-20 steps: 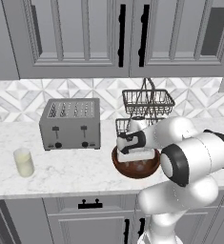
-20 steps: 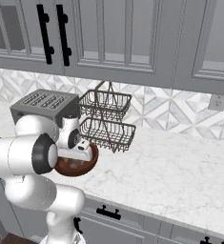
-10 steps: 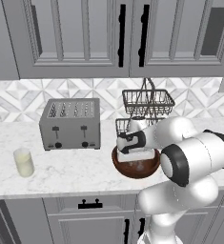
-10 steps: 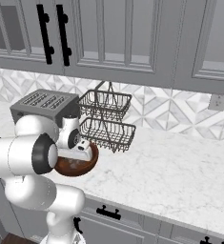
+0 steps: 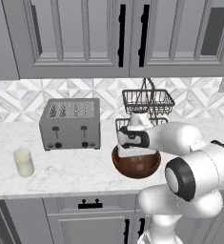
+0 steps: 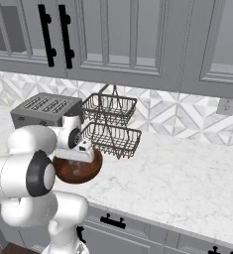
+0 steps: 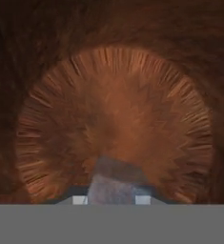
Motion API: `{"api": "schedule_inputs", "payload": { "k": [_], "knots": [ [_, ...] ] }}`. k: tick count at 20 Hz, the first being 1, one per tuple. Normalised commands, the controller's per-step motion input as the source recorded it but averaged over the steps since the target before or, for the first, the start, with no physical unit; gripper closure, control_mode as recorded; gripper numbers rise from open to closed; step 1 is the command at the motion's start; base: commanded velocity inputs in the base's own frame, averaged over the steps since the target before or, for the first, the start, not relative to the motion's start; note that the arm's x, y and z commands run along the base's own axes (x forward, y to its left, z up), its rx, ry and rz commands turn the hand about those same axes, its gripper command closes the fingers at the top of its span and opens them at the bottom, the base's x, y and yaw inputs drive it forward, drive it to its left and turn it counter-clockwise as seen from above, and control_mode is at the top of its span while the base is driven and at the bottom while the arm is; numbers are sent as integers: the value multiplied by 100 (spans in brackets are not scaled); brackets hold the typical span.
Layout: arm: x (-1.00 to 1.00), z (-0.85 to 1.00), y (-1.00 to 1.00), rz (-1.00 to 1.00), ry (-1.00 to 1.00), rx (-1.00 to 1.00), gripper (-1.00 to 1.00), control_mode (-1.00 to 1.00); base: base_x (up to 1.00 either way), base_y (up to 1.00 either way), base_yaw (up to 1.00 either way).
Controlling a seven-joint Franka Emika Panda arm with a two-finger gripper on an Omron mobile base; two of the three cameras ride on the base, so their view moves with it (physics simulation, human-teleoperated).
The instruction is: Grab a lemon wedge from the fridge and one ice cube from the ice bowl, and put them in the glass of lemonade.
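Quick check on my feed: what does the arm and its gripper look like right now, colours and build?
The arm is glossy white, built of thick rounded segments with dark grey rings at the joints. The hand is white with a black band. The gripper shows small pale finger tips in the hand view. No cables or markings are visible.

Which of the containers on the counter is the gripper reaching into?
The ice bowl, reddish-brown and round, right of the toaster. The gripper is down inside it; the glass of lemonade stands apart at far left.

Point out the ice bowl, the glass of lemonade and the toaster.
ice bowl (image 5: 136, 167): left base view, glossy outer wall.
glass of lemonade (image 5: 24, 162): left base view, middle of the tumbler.
toaster (image 5: 71, 131): left base view, front face.
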Motion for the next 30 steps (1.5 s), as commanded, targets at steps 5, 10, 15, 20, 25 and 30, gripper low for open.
{"api": "schedule_inputs", "payload": {
  "k": [5, 10, 15, 20, 25, 30],
  "knots": [
    [-35, 95, 0, 2, -17, 0, 100, -100, 0, 0, 0],
    [0, 42, -4, 4, -7, 7, 100, -100, 0, 0, 0],
    [0, 36, 0, 4, -4, 7, 100, -100, 0, 0, 0],
    [0, 34, 0, 2, -2, 7, 100, -100, 0, 0, 0],
    [0, 32, 0, 1, -1, 7, 100, -100, 0, 0, 0],
    [0, 35, 0, 1, -2, 7, 100, -100, 0, 0, 0]
  ]
}}
